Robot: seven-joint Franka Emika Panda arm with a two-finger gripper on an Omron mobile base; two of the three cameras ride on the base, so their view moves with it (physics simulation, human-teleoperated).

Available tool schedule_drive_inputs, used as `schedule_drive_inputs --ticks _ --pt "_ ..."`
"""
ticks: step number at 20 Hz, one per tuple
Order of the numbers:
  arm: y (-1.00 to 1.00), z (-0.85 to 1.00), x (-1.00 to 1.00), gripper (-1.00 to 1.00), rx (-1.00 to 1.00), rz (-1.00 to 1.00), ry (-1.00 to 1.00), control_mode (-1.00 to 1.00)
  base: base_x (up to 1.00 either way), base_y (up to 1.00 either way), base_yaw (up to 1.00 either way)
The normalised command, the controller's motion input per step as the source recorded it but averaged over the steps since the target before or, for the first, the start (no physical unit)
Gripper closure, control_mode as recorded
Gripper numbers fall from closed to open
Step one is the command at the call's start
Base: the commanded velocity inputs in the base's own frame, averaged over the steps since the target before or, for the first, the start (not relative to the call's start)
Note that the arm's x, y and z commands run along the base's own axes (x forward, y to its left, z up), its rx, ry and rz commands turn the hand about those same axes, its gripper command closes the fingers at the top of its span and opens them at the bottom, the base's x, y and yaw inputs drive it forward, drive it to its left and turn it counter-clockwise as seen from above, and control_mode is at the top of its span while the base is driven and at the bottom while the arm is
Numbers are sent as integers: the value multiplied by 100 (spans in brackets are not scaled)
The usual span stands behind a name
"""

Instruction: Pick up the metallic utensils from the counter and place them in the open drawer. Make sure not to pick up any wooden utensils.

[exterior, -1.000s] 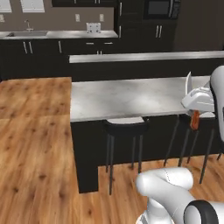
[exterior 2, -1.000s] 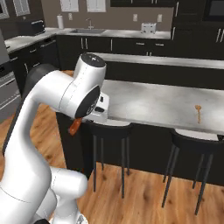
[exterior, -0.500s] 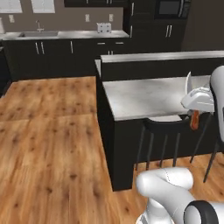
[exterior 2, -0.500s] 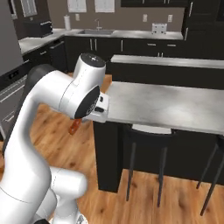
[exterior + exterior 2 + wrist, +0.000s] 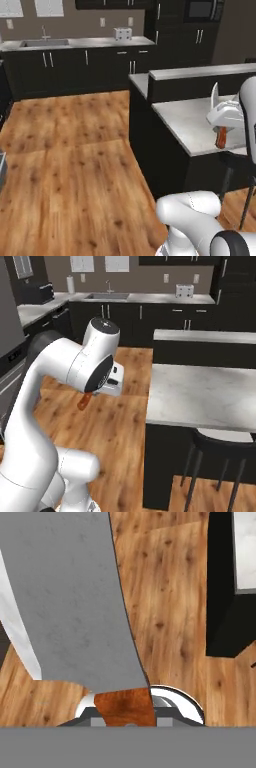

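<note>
Tool [image 5: 220, 136] clamped on a broad grey-bladed utensil [image 5: 75, 602] with a brown handle, carried beside the bench [image 5: 200, 396]. Delivery to the drawer remains.

The left and right base views are looking forward and down from behind the arm, both taking in the counter [image 5: 192, 120] [image 5: 210, 393] and the wood floor [image 5: 70, 165] [image 5: 125, 426], while the hand view is looking close along a broad grey blade [image 5: 75, 602] at that floor.
</note>
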Motion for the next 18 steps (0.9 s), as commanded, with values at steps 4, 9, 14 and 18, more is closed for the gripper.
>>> schedule_drive_inputs --ticks 4,9,14,18 --pt "0 0 0 100 0 0 0 100 100 100 -30" --pt "0 0 0 100 0 0 0 100 100 100 -32" --pt "0 0 0 100 0 0 0 100 100 100 -36" --pt "0 0 0 100 0 0 0 100 100 100 -45"
